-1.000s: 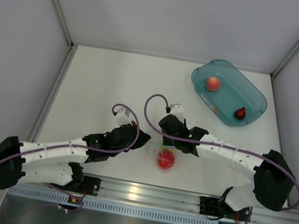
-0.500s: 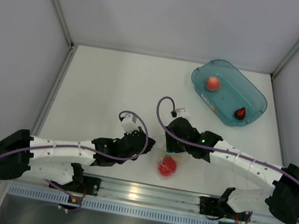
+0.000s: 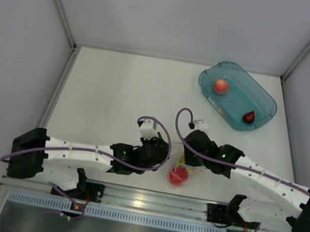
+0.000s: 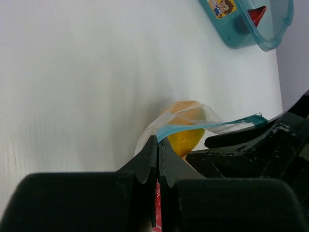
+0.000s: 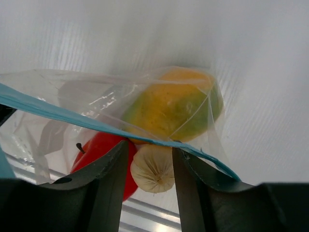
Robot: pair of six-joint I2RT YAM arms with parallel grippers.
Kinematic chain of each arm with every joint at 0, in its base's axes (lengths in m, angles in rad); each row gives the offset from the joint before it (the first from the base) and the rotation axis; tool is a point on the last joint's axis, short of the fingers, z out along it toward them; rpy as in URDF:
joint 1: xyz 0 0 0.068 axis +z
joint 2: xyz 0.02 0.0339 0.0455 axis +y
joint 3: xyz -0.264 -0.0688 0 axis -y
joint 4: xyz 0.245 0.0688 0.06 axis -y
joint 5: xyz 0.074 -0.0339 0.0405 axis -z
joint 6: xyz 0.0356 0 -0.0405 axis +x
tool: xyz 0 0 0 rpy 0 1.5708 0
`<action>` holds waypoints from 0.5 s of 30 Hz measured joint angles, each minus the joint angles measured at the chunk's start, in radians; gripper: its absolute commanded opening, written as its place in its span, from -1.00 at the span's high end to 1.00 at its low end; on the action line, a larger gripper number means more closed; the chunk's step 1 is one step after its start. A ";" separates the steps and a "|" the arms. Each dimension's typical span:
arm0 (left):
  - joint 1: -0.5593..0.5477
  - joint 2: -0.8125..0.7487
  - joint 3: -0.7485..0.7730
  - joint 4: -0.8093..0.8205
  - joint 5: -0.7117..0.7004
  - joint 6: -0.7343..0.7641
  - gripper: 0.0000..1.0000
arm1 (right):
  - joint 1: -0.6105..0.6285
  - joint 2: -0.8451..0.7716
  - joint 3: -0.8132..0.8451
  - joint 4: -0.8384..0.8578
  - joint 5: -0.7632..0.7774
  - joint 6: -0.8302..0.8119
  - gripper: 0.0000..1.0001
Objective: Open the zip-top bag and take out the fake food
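The zip-top bag is between both grippers near the table's front edge. My left gripper is shut on one end of its teal zip strip. In the right wrist view the yellow-orange mango and the red tomato lie inside the clear plastic. My right gripper has its fingers part open around a cream garlic-like bulb just under the strip. The pinkish peach and a dark red piece lie in the tub.
The teal translucent tub stands at the back right, and its corner shows in the left wrist view. The aluminium rail runs along the front edge right below the bag. White walls close in both sides.
Both arms have moved right, the right one also toward the front edge, carrying the bag and its red tomato with them. The tub and its two pieces have not moved.
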 measured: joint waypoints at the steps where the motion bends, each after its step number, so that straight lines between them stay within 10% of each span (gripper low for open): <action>1: -0.009 0.006 0.010 -0.002 -0.010 0.007 1.00 | 0.000 -0.004 -0.013 0.000 0.008 0.000 0.14; 8: -0.067 0.019 0.086 -0.059 -0.093 0.063 1.00 | 0.000 0.029 -0.035 0.007 0.066 -0.002 -0.22; 15: -0.069 0.029 0.095 -0.082 -0.130 0.075 1.00 | -0.012 0.081 -0.035 0.076 0.072 0.011 -0.08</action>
